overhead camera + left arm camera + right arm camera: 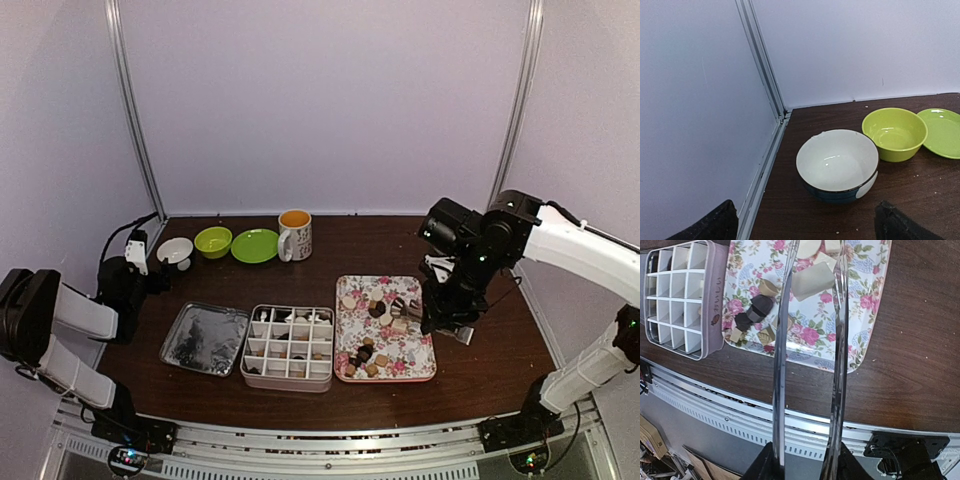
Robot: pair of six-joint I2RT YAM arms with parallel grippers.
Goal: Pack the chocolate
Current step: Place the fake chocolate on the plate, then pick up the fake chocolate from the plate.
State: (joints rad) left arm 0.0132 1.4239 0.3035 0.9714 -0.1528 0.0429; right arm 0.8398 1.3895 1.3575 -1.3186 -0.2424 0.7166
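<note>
Right gripper [802, 465] clamped on tongs [780, 365], blades flanking cream chocolate [812, 280] on floral tray [860, 305]. Likely fault: slick blades pinching off-centre, piece squirting loose. Left gripper [805, 225] wide, idle.

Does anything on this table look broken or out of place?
The white bowl beside the green bowl seems to have a small chip in its rim, on the far-left side. Tiny crumbs dot the wood around it.

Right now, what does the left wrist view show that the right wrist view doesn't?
Only the left wrist: a white bowl, a lime-green bowl and part of a green plate near the back corner. Only the right wrist: metal tongs over the pink floral tray of chocolate pieces, and the divided box beside it. Both: the dark wooden table.
</note>
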